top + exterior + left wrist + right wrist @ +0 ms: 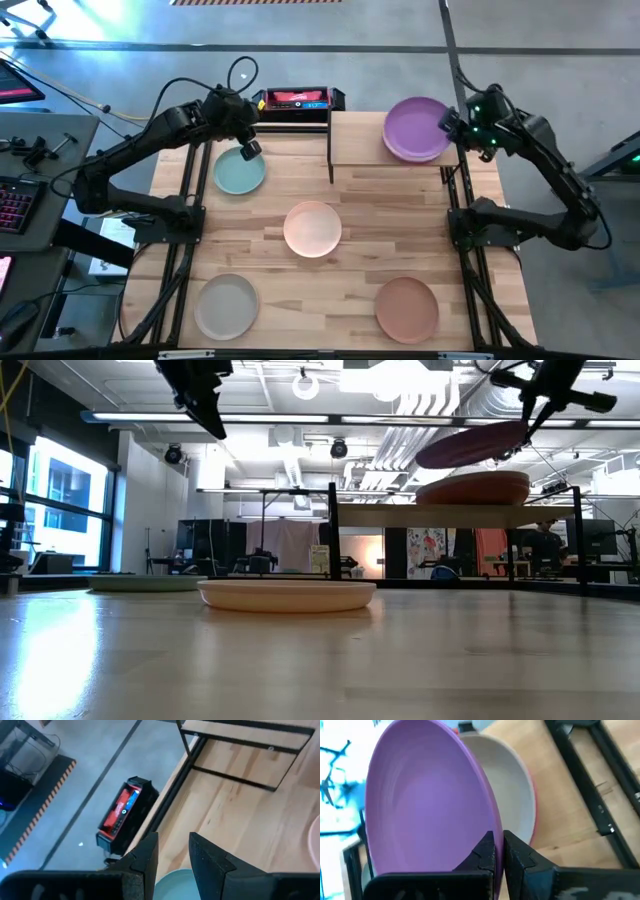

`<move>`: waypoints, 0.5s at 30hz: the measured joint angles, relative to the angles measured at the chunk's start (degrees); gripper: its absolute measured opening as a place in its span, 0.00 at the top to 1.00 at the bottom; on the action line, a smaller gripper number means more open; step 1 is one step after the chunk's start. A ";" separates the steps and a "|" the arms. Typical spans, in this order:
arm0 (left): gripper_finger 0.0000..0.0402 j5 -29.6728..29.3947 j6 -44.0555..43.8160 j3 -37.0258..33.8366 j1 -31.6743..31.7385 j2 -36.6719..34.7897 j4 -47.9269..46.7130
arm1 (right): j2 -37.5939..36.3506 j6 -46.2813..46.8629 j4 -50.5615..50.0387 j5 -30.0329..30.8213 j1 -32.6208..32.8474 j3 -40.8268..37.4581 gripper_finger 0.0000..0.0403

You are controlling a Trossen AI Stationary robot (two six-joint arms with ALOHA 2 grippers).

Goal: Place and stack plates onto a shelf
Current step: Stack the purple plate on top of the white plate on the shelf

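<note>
Item: right gripper. I am pinching the rim of the purple plate with my fingers closed tight on it, holding it tilted above the shelf, at the shelf's right end. In the low view the purple plate is hanging at an angle just over the stack already lying on the shelf board, not yet flat on it. In my right wrist view a pale grey-beige plate is sitting on top of that stack, with a pink-red edge showing beneath it.

Item: left gripper. I am hovering it over the far rim of the teal plate, fingers standing parted with nothing between them. The teal plate is lying flat on the table, to the left of the shelf.

Item: peach plate. It is lying flat near the middle of the table, in front of the shelf.

Item: beige plate. It is lying at the near left of the table.

Item: terracotta plate. It is lying at the near right of the table, well apart from the beige one.

Item: red and black box. It is sitting beyond the table's far edge, just left of the shelf.
</note>
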 joint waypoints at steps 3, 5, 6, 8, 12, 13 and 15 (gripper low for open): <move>0.75 0.04 2.18 0.00 0.63 0.00 0.00 | -0.71 1.80 -1.41 1.67 -0.17 0.00 1.00; 0.75 0.04 3.24 0.00 1.13 0.00 -0.03 | -0.98 3.33 -2.33 2.79 -0.16 -0.47 1.00; 0.75 0.11 3.60 0.00 1.42 0.00 -0.03 | -1.30 4.32 -1.91 3.18 -0.06 -1.39 1.00; 0.75 0.64 3.74 0.00 1.99 0.00 -0.16 | -2.25 5.83 2.35 3.14 0.23 -4.81 1.00; 0.75 1.36 4.14 0.00 3.57 0.00 -0.45 | -5.39 9.12 17.03 2.88 1.21 -13.74 1.00; 0.75 1.33 4.71 0.00 3.92 0.00 -0.45 | -6.04 10.06 18.78 2.55 1.19 -15.26 1.00; 0.75 1.32 5.24 0.00 4.50 0.00 -0.45 | -7.02 11.06 19.86 2.40 1.19 -17.27 1.00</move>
